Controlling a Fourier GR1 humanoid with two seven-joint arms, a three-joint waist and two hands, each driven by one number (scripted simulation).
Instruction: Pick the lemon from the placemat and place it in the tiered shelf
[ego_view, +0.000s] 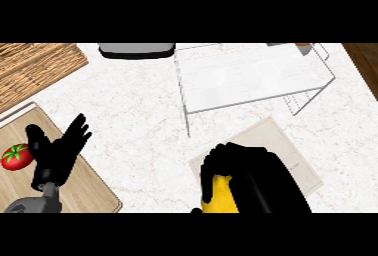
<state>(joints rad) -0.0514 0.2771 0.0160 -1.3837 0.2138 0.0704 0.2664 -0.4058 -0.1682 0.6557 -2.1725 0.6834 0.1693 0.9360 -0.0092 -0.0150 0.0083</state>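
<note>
The right hand (247, 172) is curled round the lemon (219, 196), over the near part of the beige placemat (291, 150). Much of the fruit is hidden, so it may sit shallow and could roll out on the lift. The white tiered shelf (251, 77) stands just beyond; its wire legs could catch a low carry. The left hand (55, 150) rests open over the wooden cutting board (88, 187), near a tomato (15, 156).

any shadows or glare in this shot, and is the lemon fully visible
Head view: even, flat light, no glare on the white marbled counter; the white wire tiered shelf casts no clear shadow; the black right hand curls over the yellow lemon, hiding most of it.
</note>
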